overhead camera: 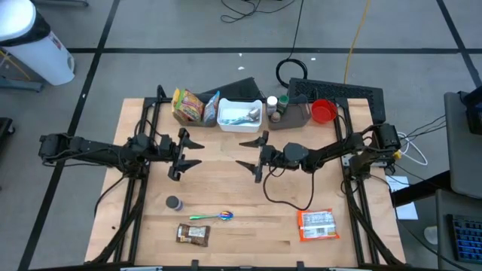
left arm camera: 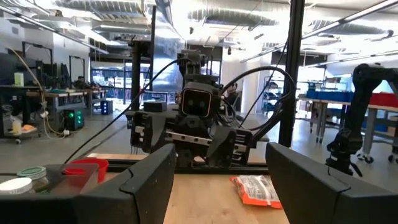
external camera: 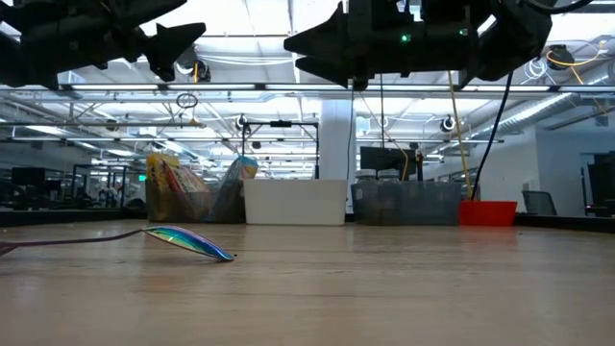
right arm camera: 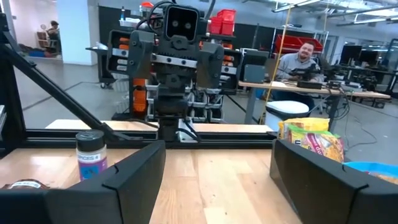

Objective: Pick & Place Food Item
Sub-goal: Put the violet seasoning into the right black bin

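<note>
Two arms over wooden desk (overhead camera: 226, 196), grey floor around, workshop room behind. White bin (overhead camera: 239, 114) at far edge holds small items; red cup (overhead camera: 324, 111) beside. Left end effector (overhead camera: 192, 153) spread, empty; right end effector (overhead camera: 252, 152) spread, empty. Orange food packet (overhead camera: 316, 224) near front right. Spoon (overhead camera: 212, 217), snack bar (overhead camera: 192, 235), small jar (overhead camera: 174, 202) front left.

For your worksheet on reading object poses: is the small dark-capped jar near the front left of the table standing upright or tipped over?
Upright. The jar stands on its base with its cap on top in the right wrist view; from above, the high view shows its round cap and part of its side.
</note>
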